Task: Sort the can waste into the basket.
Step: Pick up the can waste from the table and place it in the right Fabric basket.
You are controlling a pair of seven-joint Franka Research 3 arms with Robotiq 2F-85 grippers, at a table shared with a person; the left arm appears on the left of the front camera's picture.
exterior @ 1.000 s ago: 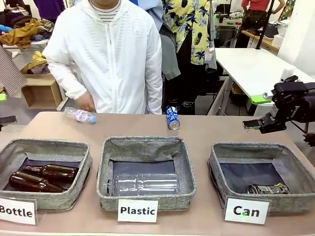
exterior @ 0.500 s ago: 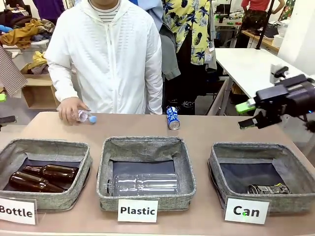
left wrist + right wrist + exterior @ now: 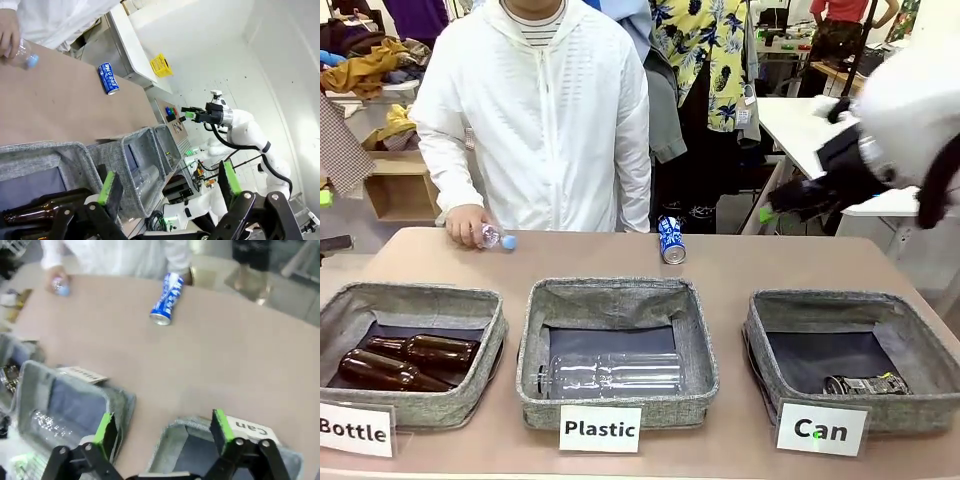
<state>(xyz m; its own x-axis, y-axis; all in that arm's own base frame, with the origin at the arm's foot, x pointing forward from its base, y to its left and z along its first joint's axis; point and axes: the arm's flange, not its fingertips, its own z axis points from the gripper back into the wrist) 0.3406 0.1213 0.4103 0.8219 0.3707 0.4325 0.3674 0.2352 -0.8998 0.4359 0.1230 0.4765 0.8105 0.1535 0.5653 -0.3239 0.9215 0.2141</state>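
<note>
Right wrist view: blue can (image 3: 166, 299) lies on the desk (image 3: 225, 355) well ahead of the right hand (image 3: 162, 422), spread apart and empty; the can's long axis points nearly away.

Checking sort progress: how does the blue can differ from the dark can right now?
The blue can lies on the table at its far edge; the dark can lies in the Can basket. The blue can looks whole, with white print; the dark can looks crushed, black and silver. Both are small and lie on their sides.
</note>
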